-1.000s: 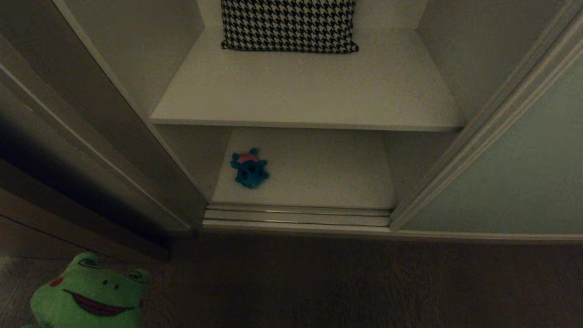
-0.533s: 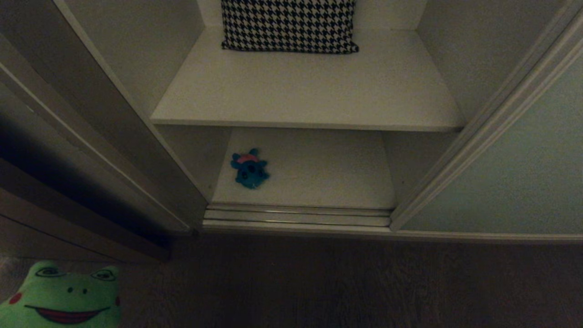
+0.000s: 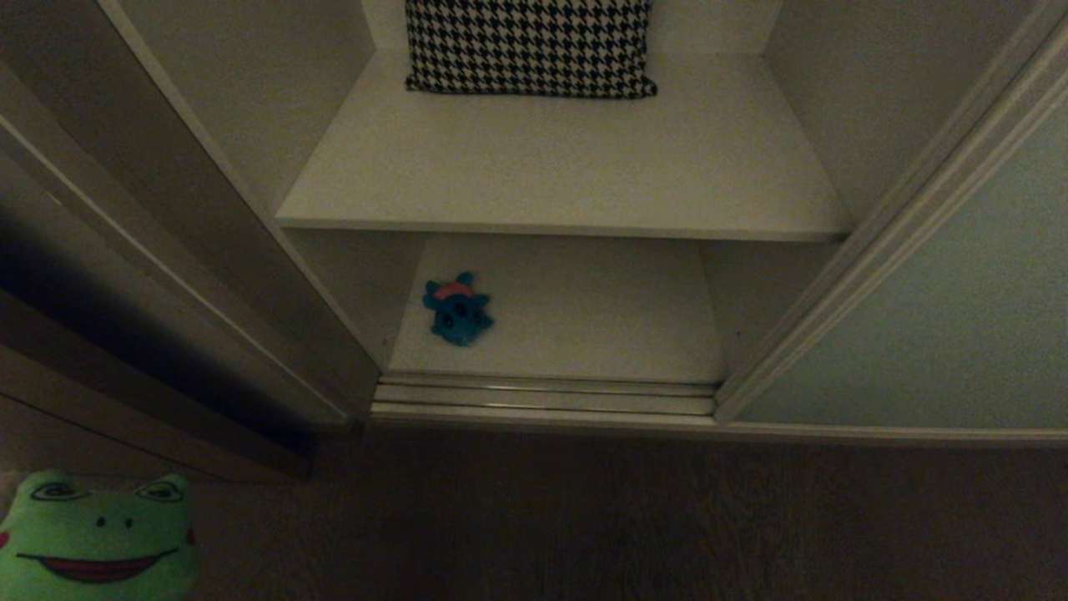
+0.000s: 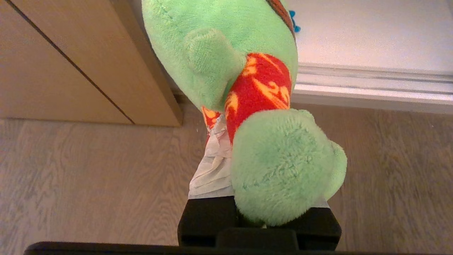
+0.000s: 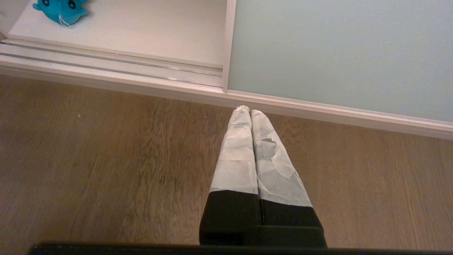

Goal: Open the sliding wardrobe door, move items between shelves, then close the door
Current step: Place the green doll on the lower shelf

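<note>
The sliding wardrobe door [image 3: 943, 317] stands slid to the right, leaving the compartment open. A blue creature with a pink top [image 3: 456, 309] lies at the left of the lower shelf [image 3: 601, 325]; the right wrist view also catches it [image 5: 60, 10]. The upper shelf [image 3: 567, 167] carries no toy. My left gripper [image 4: 253, 134] is shut on the green frog [image 4: 230, 53] in its red flowered shirt, holding it over the floor in front of the wardrobe's left side. The frog's grinning face [image 3: 96, 538] fills the head view's lower left corner. My right gripper [image 5: 247, 110] hangs shut and empty above the floor near the door [image 5: 336, 53].
A black-and-white houndstooth cushion [image 3: 530, 46] rests at the back of the upper shelf. The door track [image 3: 542, 396] runs along the wardrobe's foot. Wooden floor [image 3: 651, 517] lies in front. A light wooden panel [image 4: 70, 63] stands left of the frog.
The frog, held in my left gripper, has shifted left toward the head view's corner and turned its face more squarely to the camera. Nothing else moved.
</note>
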You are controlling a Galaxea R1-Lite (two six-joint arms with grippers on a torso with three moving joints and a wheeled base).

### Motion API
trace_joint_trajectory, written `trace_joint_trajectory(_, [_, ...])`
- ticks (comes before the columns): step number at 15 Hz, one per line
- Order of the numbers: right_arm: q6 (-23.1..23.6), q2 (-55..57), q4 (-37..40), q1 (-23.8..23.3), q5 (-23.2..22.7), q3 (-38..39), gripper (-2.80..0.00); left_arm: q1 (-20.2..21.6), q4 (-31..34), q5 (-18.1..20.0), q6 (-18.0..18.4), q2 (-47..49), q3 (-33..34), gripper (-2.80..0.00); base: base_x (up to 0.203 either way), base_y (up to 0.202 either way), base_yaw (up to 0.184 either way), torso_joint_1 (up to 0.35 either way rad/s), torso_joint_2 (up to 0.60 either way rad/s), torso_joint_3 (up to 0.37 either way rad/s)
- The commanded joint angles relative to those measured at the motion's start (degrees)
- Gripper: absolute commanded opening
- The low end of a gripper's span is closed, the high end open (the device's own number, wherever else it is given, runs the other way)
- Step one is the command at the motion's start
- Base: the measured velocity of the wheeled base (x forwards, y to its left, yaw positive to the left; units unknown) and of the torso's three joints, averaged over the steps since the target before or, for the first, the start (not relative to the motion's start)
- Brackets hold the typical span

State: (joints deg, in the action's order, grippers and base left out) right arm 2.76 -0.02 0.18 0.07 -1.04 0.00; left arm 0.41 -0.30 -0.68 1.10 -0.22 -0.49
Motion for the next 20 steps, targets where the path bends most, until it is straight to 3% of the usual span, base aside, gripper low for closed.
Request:
trace_joint_trajectory(1, [0.06,-0.06,-0.01,0.01,-0.02,0.0,-2.8,0.02,0.22,-0.02,0.05,0.31,0.22,-2.8,0.0,0.0,0.0,0.0,0.0,0.0])
trace_joint_trajectory(8, [0.06,-0.06,-0.01,0.01,-0.02,0.0,-2.8,0.02,0.72,0.75,0.93,0.22,0.05,-2.8,0.0,0.0,0.0,0.0,0.0,-0.01])
trace_joint_trajectory(20, [0.06,-0.06,-0.01,0.01,-0.02,0.0,-2.8,0.02,3.03,1.03,0.92,0.22,-0.65,-2.8,0.0,0.0,0.0,0.002,0.0,-0.185])
